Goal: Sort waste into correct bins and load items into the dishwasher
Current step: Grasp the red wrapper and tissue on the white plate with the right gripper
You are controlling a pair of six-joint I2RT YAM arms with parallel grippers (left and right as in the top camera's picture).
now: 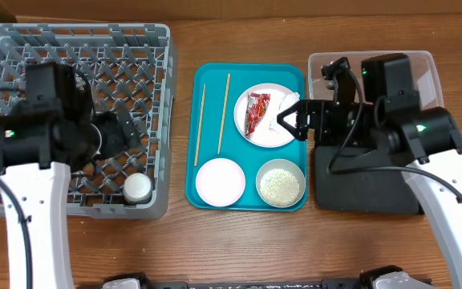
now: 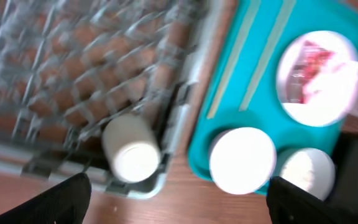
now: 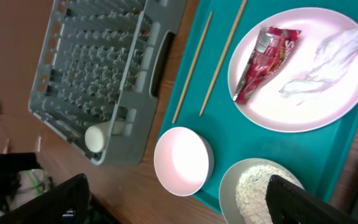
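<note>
The grey dish rack stands at the left with the tiny white cup lying in its near right corner. On the teal tray are two chopsticks, a white plate with the red wrapper and white tissue, an empty bowl and a bowl of rice. My left gripper is open and empty above the rack; its wrist view shows the cup. My right gripper is open and empty, above the plate's right edge; the wrapper lies untouched.
The clear tub sits at the back right and the black tray in front of it, both partly under my right arm. Bare wooden table runs along the front edge.
</note>
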